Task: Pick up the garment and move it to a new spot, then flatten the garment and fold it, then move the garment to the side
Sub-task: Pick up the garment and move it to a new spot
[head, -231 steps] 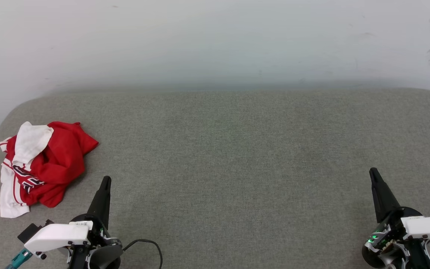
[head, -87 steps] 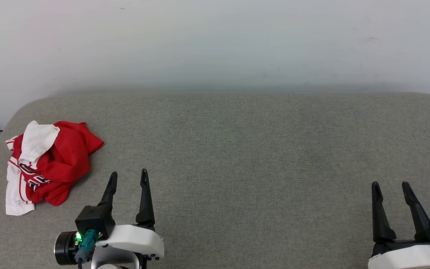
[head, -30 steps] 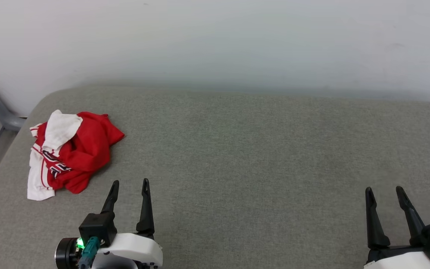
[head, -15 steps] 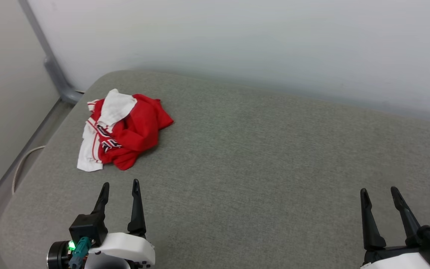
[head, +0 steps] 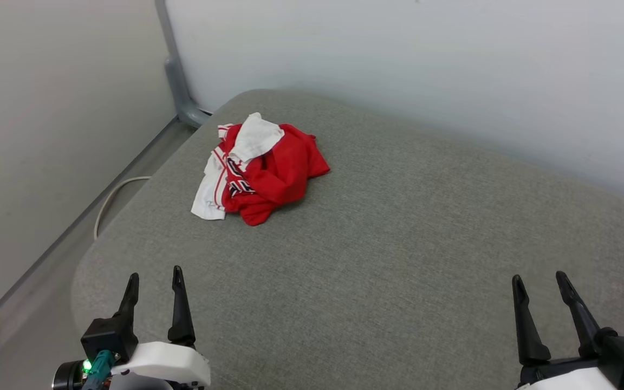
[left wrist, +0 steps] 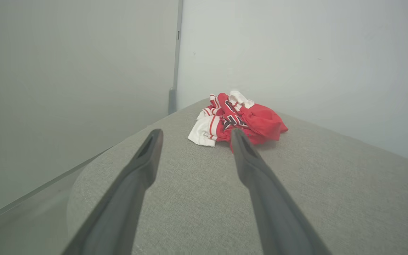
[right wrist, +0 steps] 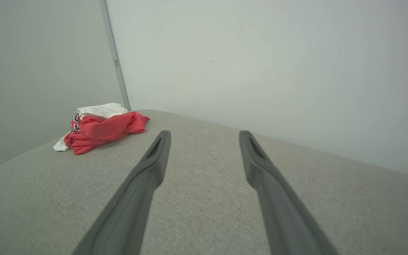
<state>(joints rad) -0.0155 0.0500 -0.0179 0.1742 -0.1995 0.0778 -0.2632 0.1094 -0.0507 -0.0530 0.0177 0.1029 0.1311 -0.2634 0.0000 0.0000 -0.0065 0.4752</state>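
Head view: at the lower left, the left gripper hovers over the grey cushioned surface, its fingers spread apart and empty. Above it, left of centre in the upper frame, the garment lies crumpled near the surface's far corner. At the lower right, the right gripper is likewise spread, holding nothing.

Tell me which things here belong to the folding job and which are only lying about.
Job:
crumpled red jersey T-shirt with white sleeves; open left gripper; open right gripper; grey fabric surface.

Lying about:
white cable on the floor; grey metal corner post.
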